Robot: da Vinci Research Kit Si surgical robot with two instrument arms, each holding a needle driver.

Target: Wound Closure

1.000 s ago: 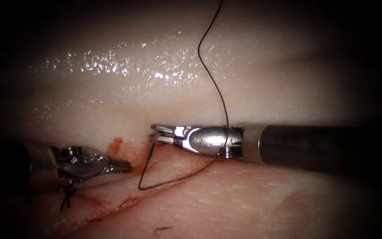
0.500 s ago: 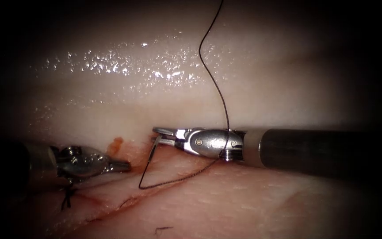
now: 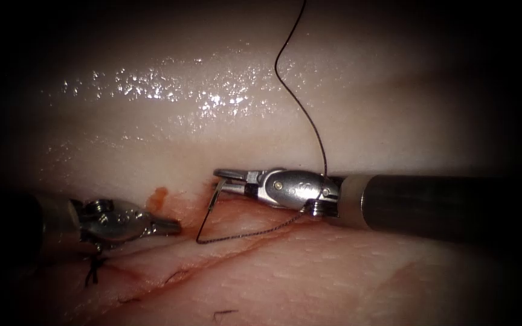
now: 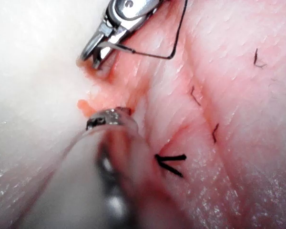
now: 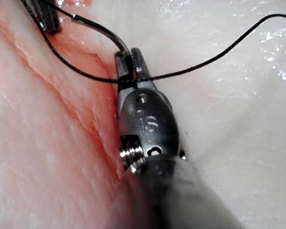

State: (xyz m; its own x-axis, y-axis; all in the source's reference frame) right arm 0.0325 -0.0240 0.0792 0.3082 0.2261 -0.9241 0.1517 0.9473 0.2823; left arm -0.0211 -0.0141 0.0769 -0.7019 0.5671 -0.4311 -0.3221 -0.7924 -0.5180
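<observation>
My right tool (image 3: 222,179) reaches in from the right with its jaws shut on the curved needle (image 3: 208,211). The needle hangs down-left from the jaws to its tail end, just above the tissue on the upper left side of the cut (image 3: 212,262). The part beyond the jaws is hidden, so I cannot tell whether the tip is in the tissue. Thread (image 3: 249,230) runs from the tail back over the tool, then rises out of the picture. The same grip shows in the right tool (image 4: 93,55) and the needle (image 5: 97,26). My left tool (image 3: 173,227) rests shut and holds nothing, left of the needle.
A tied stitch with short dark ends (image 3: 93,270) sits on the cut below the left tool. A spot of red fluid (image 3: 158,196) marks the tissue between the tools. A loose cut end of thread (image 3: 222,314) lies near the bottom edge.
The right tool has shifted a little right and up with the needle, lifting the needle's tail and the thread off the tissue. The left tool has stayed put.
</observation>
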